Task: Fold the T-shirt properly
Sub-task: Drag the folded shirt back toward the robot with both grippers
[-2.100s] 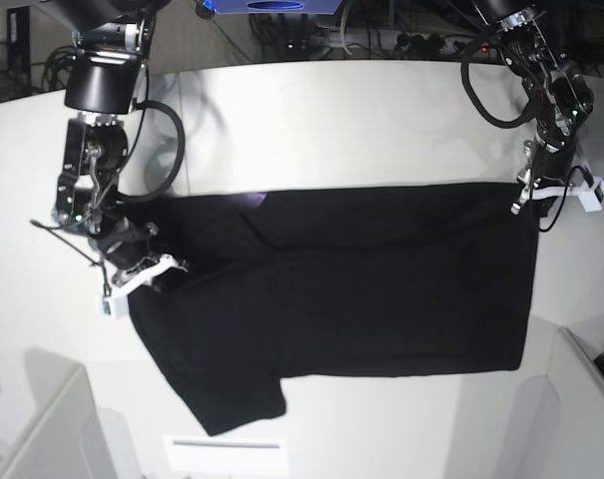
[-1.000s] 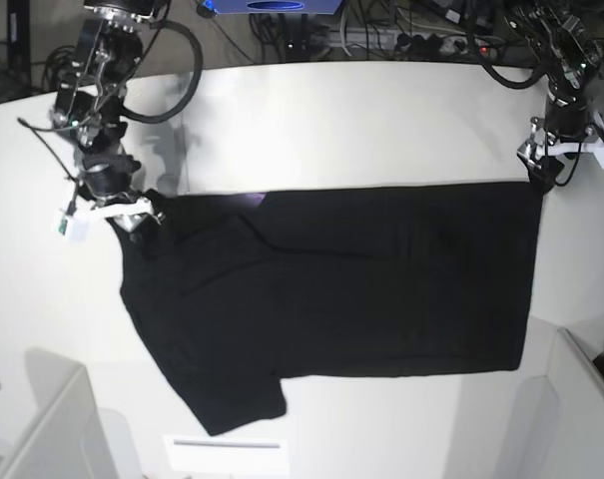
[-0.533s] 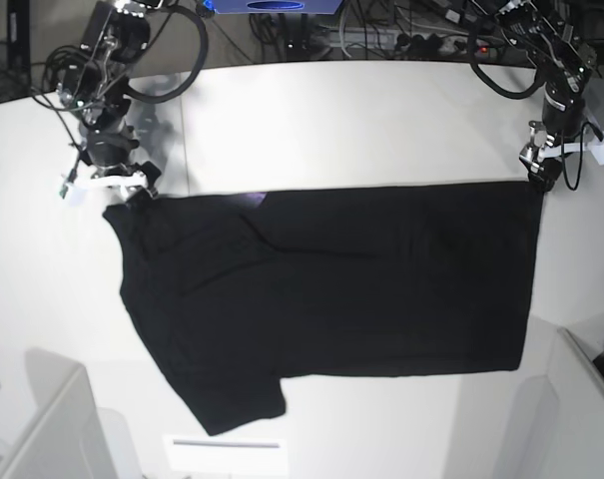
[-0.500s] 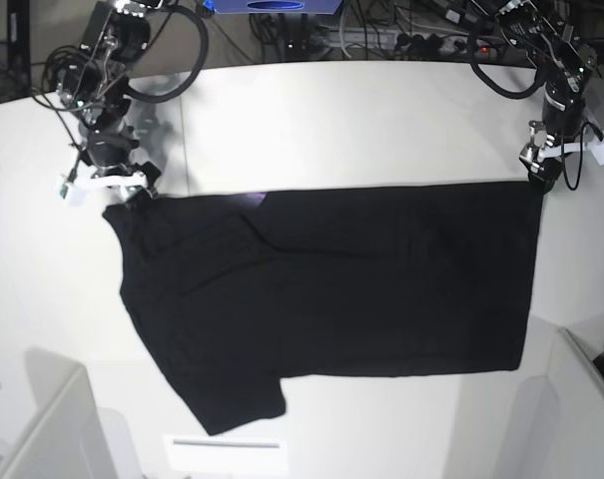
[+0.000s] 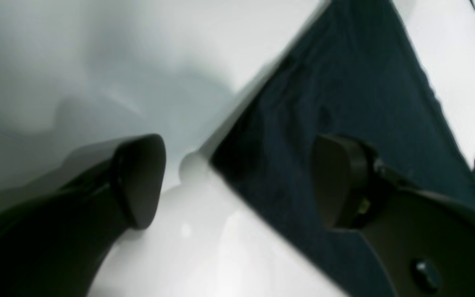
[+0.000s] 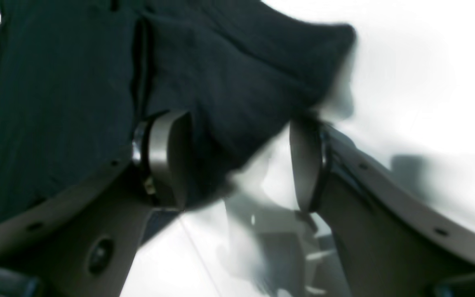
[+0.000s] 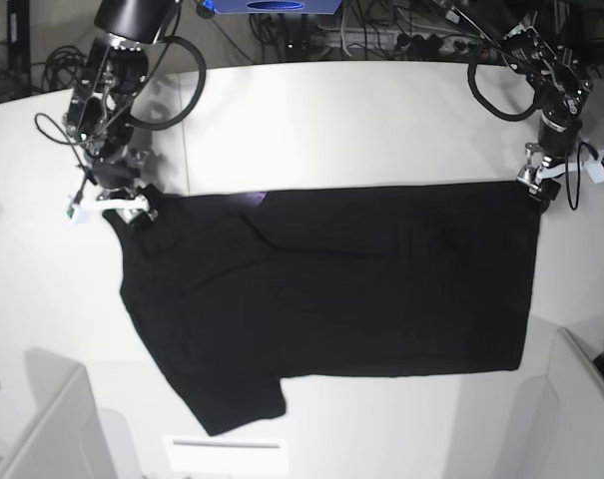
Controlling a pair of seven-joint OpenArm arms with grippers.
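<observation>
On the white table [image 7: 361, 120], the T-shirt [image 7: 331, 289] lies flat

You have a white table [image 7: 361, 120] with a rounded far edge. Directly on it lies the black T-shirt [image 7: 331, 289], spread flat across the middle and right, one sleeve reaching toward the near-left edge; its plain side faces up.

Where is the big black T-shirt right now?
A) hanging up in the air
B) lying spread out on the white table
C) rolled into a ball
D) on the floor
B: the T-shirt lies spread flat on the white table, and both end effectors sit open at its far corners, gripping nothing.
</observation>
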